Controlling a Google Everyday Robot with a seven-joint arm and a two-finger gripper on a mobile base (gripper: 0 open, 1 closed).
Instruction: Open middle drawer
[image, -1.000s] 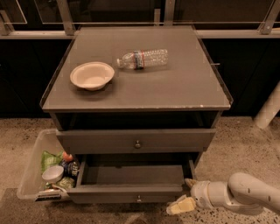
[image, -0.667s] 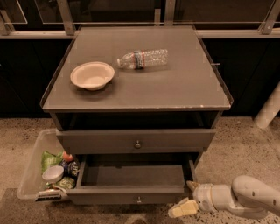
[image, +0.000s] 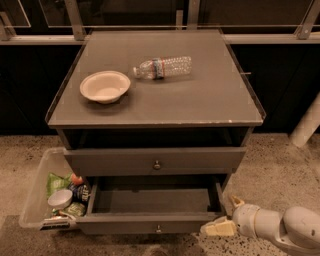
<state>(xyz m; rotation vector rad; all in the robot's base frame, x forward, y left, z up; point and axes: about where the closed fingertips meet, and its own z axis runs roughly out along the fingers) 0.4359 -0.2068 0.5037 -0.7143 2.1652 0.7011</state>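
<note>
Evidently pulled well out beneath the desk, the middle drawer could get nudged shut if the tool, low beside its right front corner (spread or closed, I cannot tell), swings left.

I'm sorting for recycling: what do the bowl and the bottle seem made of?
Bowl: matte off-white with a thick rim, likely paper pulp or foam. Bottle: clear, ribbed, glossy plastic with a label band. The gripper sits low by the right front corner of the open middle drawer.
</note>
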